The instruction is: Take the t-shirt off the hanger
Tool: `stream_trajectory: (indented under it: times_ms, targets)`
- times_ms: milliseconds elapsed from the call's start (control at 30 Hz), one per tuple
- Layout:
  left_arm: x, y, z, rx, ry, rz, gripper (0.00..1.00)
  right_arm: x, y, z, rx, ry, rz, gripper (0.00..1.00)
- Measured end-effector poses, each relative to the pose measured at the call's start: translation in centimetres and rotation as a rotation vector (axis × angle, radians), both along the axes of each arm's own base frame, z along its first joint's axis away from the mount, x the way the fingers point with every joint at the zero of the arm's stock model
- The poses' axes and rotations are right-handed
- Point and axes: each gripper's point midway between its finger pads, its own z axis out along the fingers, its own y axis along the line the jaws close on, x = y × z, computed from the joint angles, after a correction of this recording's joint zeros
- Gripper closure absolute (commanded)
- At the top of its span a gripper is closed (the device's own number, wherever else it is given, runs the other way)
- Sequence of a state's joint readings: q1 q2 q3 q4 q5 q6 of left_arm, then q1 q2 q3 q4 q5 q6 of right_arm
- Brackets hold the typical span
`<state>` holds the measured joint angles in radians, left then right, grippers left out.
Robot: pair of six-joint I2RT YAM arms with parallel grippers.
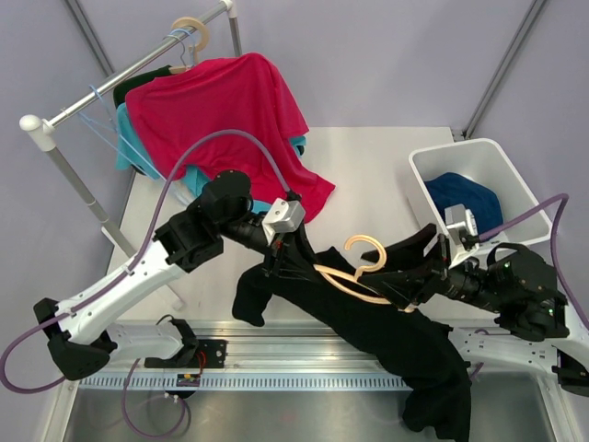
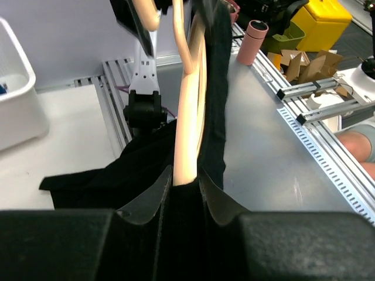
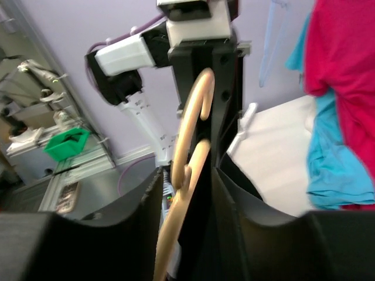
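Observation:
The black t-shirt (image 1: 386,331) hangs off a wooden hanger (image 1: 361,269) held above the table's front edge, and its lower part trails over the front rail. My left gripper (image 1: 274,260) is shut on the shirt's cloth over the hanger's left end. In the left wrist view the wooden arm (image 2: 188,117) comes out from between the jaws of the left gripper (image 2: 186,188), wrapped in black cloth (image 2: 214,88). My right gripper (image 1: 409,284) is opening around the hanger's right arm. In the right wrist view the hanger (image 3: 187,152) and black cloth (image 3: 202,193) pass between the right gripper's (image 3: 187,193) jaws.
A clothes rack (image 1: 120,83) at the back left carries a pink t-shirt (image 1: 225,110), teal garments (image 1: 133,147) and a spare wooden hanger (image 1: 191,32). A white bin (image 1: 425,175) with blue cloth (image 1: 465,195) stands at the right, close to my right arm.

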<state>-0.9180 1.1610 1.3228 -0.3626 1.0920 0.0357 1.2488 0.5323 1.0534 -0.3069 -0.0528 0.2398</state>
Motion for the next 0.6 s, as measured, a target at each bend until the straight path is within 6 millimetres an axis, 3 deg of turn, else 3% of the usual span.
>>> stream_trajectory:
  times_ms: [67,200,333,467,600]
  targets:
    - [0.4,-0.2,-0.9,0.028,0.019,0.037,1.0,0.7,-0.7,0.5,-0.008,-0.009,-0.051,0.3]
    - [1.7,0.1,-2.8,0.086,0.037,0.164,1.0,1.5,-2.9,2.0,0.004,-0.023,-0.128,0.21]
    - [3.1,0.7,-2.8,0.106,0.031,0.297,1.0,1.6,-3.6,3.0,0.004,-0.029,-0.146,0.19]
    - [4.6,0.8,-2.8,0.119,0.045,0.407,1.0,3.8,-1.7,2.9,-0.064,0.01,-0.23,0.21]
    - [5.4,0.7,-3.4,0.146,0.072,0.462,1.0,7.3,2.0,-0.6,-0.211,0.075,-0.354,0.28]
